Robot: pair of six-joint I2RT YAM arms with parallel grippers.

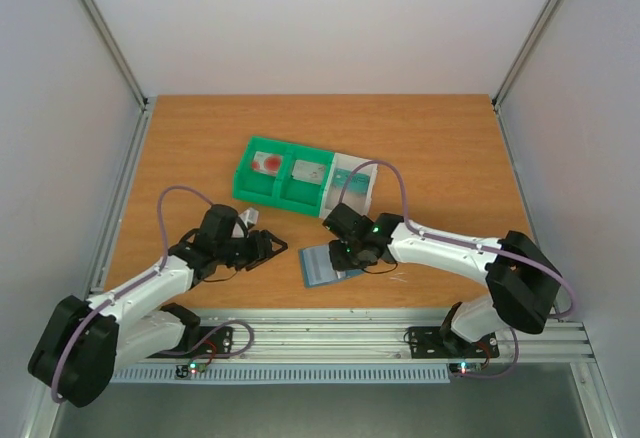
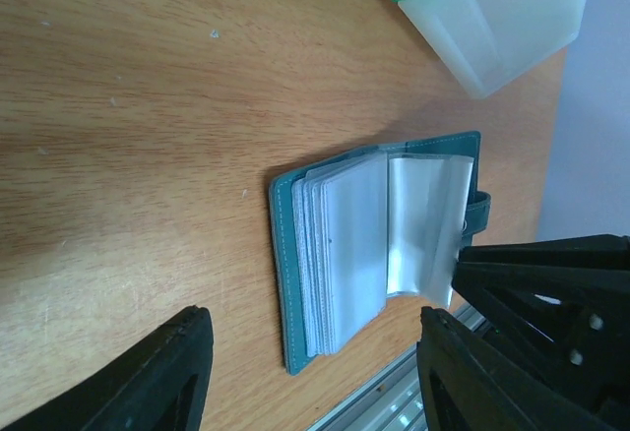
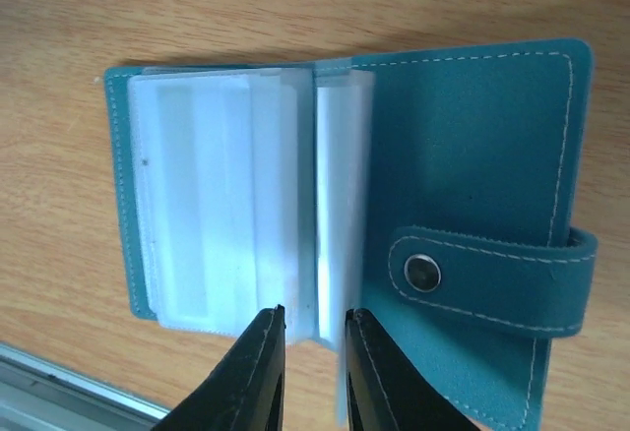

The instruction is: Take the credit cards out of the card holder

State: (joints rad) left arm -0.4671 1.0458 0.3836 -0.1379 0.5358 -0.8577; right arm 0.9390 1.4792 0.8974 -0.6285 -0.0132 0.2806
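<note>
The teal card holder (image 3: 472, 155) lies open on the table by the near edge, its stack of clear sleeves (image 3: 207, 205) fanned out. My right gripper (image 3: 315, 328) stands narrowly open at the sleeves' near edge. One sleeve (image 3: 340, 205) is upright between the fingers, close to the right one. My left gripper (image 2: 315, 323) hangs open and empty to the left of the holder (image 2: 285, 274). Two credit cards lie in the green bin: one with red marks (image 1: 268, 163) and a grey one (image 1: 308, 170). No card shows in the sleeves.
The green bin (image 1: 246, 178) stands behind the holder, with a clear compartment (image 1: 356, 186) at its right end. The metal rail (image 1: 330, 333) runs along the table's near edge, just in front of the holder. Side walls close in the table.
</note>
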